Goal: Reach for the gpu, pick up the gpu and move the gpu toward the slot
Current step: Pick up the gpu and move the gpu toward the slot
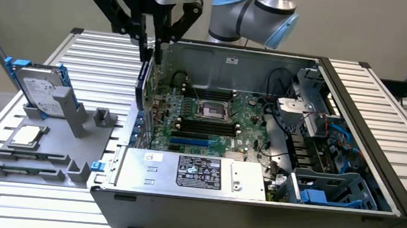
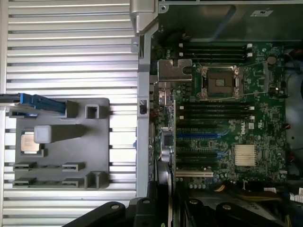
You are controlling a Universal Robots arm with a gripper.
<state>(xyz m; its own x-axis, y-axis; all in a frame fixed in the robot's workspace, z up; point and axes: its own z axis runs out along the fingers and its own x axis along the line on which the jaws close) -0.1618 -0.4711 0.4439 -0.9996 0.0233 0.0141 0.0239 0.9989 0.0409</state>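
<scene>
the pincer (image 1: 153,43) is closed on the top edge of the gpu (image 1: 145,81), which hangs upright below it, seen edge-on, just inside the wall of the open computer case (image 1: 372,129). below the pincer lies the green motherboard (image 1: 210,120). beside the case, a grey holder (image 1: 53,136) on the worktop (image 1: 101,55) carries a hard drive (image 1: 39,88).
</scene>
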